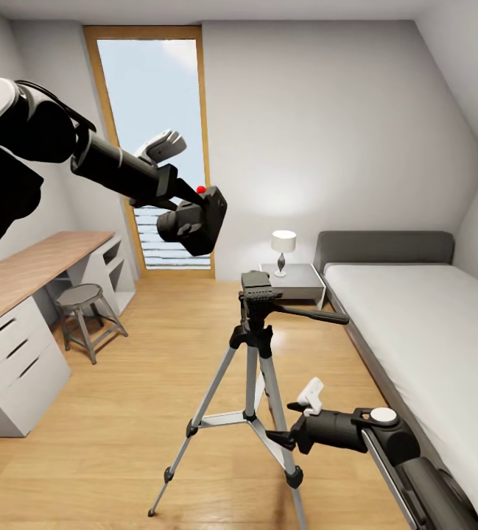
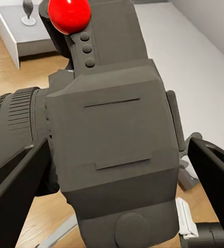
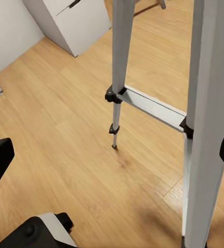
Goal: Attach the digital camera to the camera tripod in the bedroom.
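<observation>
My left gripper (image 1: pixel 193 212) is shut on the digital camera (image 1: pixel 197 223), a black body with a round lens and a red button (image 1: pixel 201 189), held up in the air above and to the left of the camera tripod (image 1: pixel 255 353). In the left wrist view the digital camera (image 2: pixel 112 139) sits between the two dark fingers (image 2: pixel 16 178). The tripod's black head (image 1: pixel 256 284) is bare, its pan handle (image 1: pixel 314 316) pointing right. My right gripper (image 1: pixel 280 439) is low beside a silver tripod leg (image 3: pixel 207 113), open, with that leg close to one finger.
A wooden desk (image 1: pixel 36 269) with white drawers (image 1: pixel 14 368) runs along the left wall, and a short grey stool (image 1: pixel 84 300) stands beside it. A nightstand (image 1: pixel 301 283) with a lamp (image 1: pixel 283 249) and the grey bed (image 1: pixel 423 331) are on the right. The tall window (image 1: pixel 154 96) is behind.
</observation>
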Motion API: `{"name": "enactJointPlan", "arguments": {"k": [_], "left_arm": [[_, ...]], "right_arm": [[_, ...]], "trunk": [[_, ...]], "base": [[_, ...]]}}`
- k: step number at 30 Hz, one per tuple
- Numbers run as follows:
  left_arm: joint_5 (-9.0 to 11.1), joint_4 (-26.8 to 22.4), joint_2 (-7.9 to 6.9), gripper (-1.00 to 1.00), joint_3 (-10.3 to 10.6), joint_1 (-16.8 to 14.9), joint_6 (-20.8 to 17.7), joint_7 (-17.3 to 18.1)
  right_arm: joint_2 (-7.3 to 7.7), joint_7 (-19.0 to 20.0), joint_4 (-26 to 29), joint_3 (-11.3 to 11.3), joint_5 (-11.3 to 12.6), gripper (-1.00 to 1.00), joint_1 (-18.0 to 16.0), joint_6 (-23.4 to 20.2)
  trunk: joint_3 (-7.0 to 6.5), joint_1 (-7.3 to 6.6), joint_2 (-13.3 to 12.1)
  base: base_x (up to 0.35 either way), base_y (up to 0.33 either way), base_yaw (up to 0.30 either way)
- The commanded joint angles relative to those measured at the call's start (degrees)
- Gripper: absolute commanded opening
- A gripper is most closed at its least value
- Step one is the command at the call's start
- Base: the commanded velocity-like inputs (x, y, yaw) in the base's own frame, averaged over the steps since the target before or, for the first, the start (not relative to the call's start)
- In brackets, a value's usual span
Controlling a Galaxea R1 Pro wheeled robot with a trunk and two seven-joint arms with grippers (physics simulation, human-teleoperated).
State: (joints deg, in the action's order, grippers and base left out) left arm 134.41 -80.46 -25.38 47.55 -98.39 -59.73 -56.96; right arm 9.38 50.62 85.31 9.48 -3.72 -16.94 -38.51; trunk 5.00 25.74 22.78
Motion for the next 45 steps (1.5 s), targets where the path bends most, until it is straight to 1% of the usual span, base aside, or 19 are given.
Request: {"name": "enactJointPlan", "arguments": {"k": [1,8,10,11,15,21,37,42,45], "left_arm": [[0.59,-0.03,-0.04,-1.0,0.08,-0.11,0.05,-0.55],[0.59,-0.05,0.1,-1.0,0.09,0.04,0.05,-0.58],[0.59,-0.05,0.13,-1.0,0.17,0.13,0.05,-0.58],[0.59,-0.05,0.13,-1.0,0.17,0.13,0.05,-0.58],[0.59,-0.05,0.18,-1.0,0.52,0.13,0.05,-0.57],[0.59,-0.05,0.21,-1.0,0.74,0.15,0.05,-0.57],[0.59,-0.05,0.24,-1.0,0.86,0.15,0.05,-0.55],[0.59,-0.05,0.33,-1.0,0.87,0.15,0.05,-0.57],[0.59,-0.1,0.37,-1.0,0.88,0.18,0.05,-0.58]], "right_arm": [[0.02,0.31,0.07,0.03,-0.39,1.0,-0.08,-0.21],[-0.09,-1.14,-0.07,-0.01,-0.34,1.0,-0.36,-0.24],[-0.12,-3.36,-0.14,0.03,-0.32,1.0,-0.41,-0.24],[-0.12,-3.36,-0.14,0.03,-0.32,1.0,-0.41,-0.24],[-0.24,-6.54,-0.35,0.12,-0.27,1.0,-0.44,-0.08],[-0.38,-8.38,-0.47,0.11,-0.18,1.0,-0.39,0.52],[-0.54,-9.17,-0.72,0.17,-0.22,1.0,-0.38,0.66],[-0.81,-9.3,-1.04,0.18,-0.18,1.0,-0.42,0.64],[-1.31,-9.41,-1.55,0.19,-0.21,1.0,-0.46,0.67]], "trunk": [[0.14,0.04,0.14],[0.14,0.04,0.14],[0.14,0.04,0.14],[0.14,0.04,0.14],[0.14,0.04,0.14],[0.14,0.04,0.14],[0.14,0.04,0.14],[0.14,0.04,0.14],[0.14,0.04,0.14]], "base": [[0.0,0.0,0.0],[0.0,0.0,0.0],[0.0,0.0,0.0],[0.0,0.0,0.0],[0.0,0.0,0.0],[0.0,0.0,0.0],[0.0,0.0,0.0],[0.0,0.0,0.0],[0.0,0.0,0.0]]}}
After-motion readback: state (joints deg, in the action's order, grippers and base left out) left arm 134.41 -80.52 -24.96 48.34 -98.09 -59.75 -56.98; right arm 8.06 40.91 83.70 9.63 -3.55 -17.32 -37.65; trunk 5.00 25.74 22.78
